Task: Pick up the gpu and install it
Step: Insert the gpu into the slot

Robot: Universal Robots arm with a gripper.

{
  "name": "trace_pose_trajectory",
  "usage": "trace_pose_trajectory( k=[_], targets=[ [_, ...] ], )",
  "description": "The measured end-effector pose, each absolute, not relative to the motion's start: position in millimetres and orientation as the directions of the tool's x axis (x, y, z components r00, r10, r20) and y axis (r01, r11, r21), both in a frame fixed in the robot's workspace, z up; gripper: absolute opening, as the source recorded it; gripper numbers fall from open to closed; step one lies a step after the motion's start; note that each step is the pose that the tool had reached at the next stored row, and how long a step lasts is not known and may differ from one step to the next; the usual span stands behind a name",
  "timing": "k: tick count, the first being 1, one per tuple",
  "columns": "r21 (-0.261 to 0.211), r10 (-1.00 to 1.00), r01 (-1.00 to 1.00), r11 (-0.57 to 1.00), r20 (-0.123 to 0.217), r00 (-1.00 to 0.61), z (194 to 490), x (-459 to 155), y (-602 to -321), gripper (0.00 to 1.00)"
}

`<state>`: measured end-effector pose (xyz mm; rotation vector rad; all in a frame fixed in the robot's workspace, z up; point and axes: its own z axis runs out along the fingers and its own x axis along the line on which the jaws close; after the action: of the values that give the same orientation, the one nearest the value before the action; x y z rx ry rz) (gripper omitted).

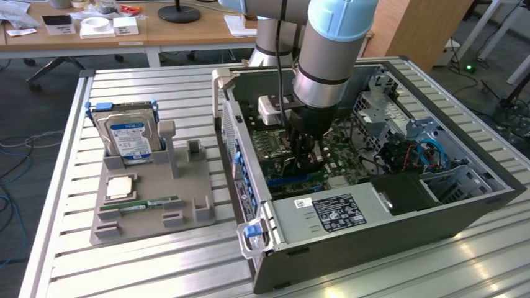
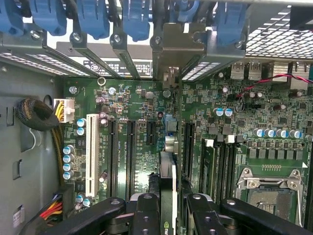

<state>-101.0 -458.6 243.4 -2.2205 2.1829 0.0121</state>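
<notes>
The gpu (image 2: 167, 188) shows edge-on in the wrist view as a thin dark card between my two black fingers (image 2: 146, 215), with its silvery bracket end (image 2: 172, 54) up against the case's rear slot openings. My gripper (image 2: 171, 218) is shut on it. The card stands upright over the green motherboard (image 2: 137, 107), in line with a slot between the black expansion slots; whether it sits in the slot I cannot tell. In the exterior view my gripper (image 1: 304, 158) reaches down into the open computer case (image 1: 463, 208), with the gpu (image 1: 308, 166) dark between its fingers.
A grey parts holder (image 1: 149, 214) lies at the exterior view's left, carrying a blue-labelled hard drive (image 1: 126, 135), a green RAM stick (image 1: 154, 203) and a CPU (image 1: 121, 186). Inside the case are the power supply (image 1: 331, 214), blue retaining clips (image 2: 93, 17), RAM slots (image 2: 220, 166) and a CPU socket (image 2: 268, 188).
</notes>
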Motion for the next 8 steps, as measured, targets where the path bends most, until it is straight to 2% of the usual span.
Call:
trace_pose_trajectory(
  k=[8],
  targets=[
    [-0.015,-1.000,-1.000,-0.017,-0.026,0.017,244.3,-100.9,-458.6,0.26]
  ],
)
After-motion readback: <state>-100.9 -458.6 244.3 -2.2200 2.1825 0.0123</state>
